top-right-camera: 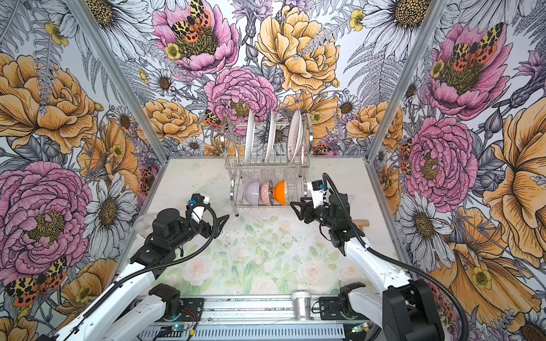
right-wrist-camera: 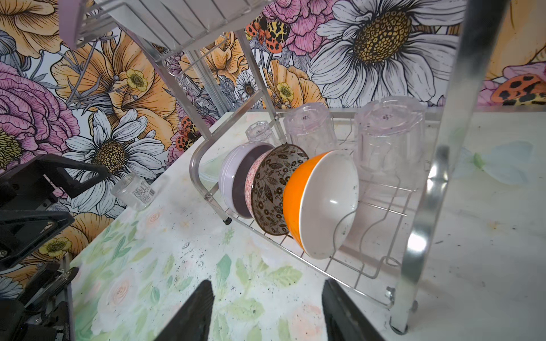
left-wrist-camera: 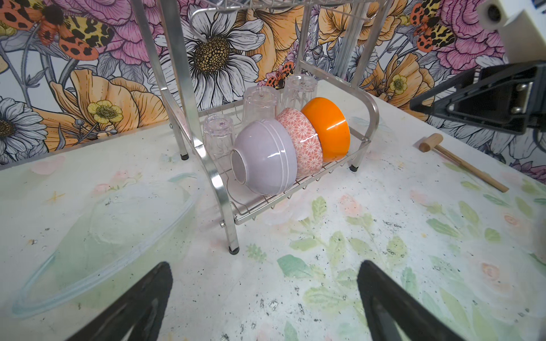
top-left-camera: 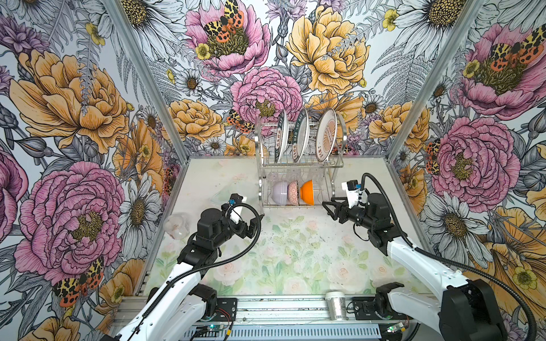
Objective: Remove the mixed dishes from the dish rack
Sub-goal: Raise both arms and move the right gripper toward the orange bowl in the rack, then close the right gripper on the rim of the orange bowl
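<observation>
The dish rack (left-wrist-camera: 177, 97) holds three plates (top-left-camera: 326, 138) above; three bowls (top-left-camera: 280, 193), glasses (left-wrist-camera: 261, 103) below.

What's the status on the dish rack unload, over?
Left end effector open, empty. Right end effector open, empty, facing orange bowl. Dish rack holds plates, bowls, glasses. Nothing between end effectors and rack.

The dish rack (right-wrist-camera: 425, 206) is shiny chrome metal, wire and flat bands. The orange bowl (left-wrist-camera: 328, 130) and the lavender bowl (left-wrist-camera: 266, 159) are glossy glazed ceramic with bright reflections; the patterned bowl (left-wrist-camera: 304, 144) is smooth too. The glasses (right-wrist-camera: 390, 138) are clear; glass or plastic, I cannot tell. The mallet (left-wrist-camera: 431, 142) is bare matt wood. The desk (left-wrist-camera: 413, 224) has a matt printed cover with dark specks. The left hand (left-wrist-camera: 266, 263) and the right hand (right-wrist-camera: 268, 282) look like matt black plastic.
</observation>
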Motion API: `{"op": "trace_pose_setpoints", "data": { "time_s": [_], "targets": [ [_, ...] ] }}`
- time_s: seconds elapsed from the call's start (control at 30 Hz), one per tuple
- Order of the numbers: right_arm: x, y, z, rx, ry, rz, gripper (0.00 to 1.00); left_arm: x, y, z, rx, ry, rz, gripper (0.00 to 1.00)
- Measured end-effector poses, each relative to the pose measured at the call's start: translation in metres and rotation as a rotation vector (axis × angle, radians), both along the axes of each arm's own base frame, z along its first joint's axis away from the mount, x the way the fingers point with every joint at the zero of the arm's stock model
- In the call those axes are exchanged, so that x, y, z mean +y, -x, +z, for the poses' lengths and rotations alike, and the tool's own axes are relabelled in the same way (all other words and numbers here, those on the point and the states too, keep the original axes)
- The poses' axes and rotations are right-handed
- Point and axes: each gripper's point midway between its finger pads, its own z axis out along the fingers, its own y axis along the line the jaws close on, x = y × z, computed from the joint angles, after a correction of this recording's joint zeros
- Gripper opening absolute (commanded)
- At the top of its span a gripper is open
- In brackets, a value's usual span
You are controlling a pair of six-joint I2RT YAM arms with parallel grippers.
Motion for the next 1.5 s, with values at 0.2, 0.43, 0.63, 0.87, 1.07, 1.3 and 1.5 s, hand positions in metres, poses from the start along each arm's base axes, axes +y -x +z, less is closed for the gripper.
{"op": "trace_pose_setpoints", "data": {
  "time_s": [0.2,0.43,0.63,0.87,1.07,1.3,1.5],
  "targets": [
    [0.009,-0.017,-0.017,0.023,-0.024,0.001,0.56,0.001,-0.003,-0.007,0.020,-0.012,0.010,0.99],
    [0.020,-0.040,-0.024,0.026,-0.052,0.006,0.55,0.000,-0.005,-0.008,0.023,-0.013,0.010,0.99],
    [0.027,-0.056,-0.023,0.006,-0.068,0.009,0.55,0.000,-0.006,-0.010,0.028,-0.015,0.010,0.99],
    [0.031,-0.066,-0.040,0.040,-0.076,0.003,0.53,-0.002,-0.009,-0.015,0.040,-0.019,0.010,0.99],
    [0.038,-0.073,-0.048,0.058,-0.096,0.008,0.52,-0.002,-0.010,-0.018,0.050,-0.023,0.010,0.99],
    [0.046,-0.079,-0.052,0.081,-0.137,0.012,0.44,-0.002,-0.011,-0.019,0.053,-0.024,0.010,0.99],
    [0.058,-0.081,-0.056,0.099,-0.160,0.049,0.41,-0.002,-0.011,-0.020,0.055,-0.025,0.010,0.99]
  ]
}}
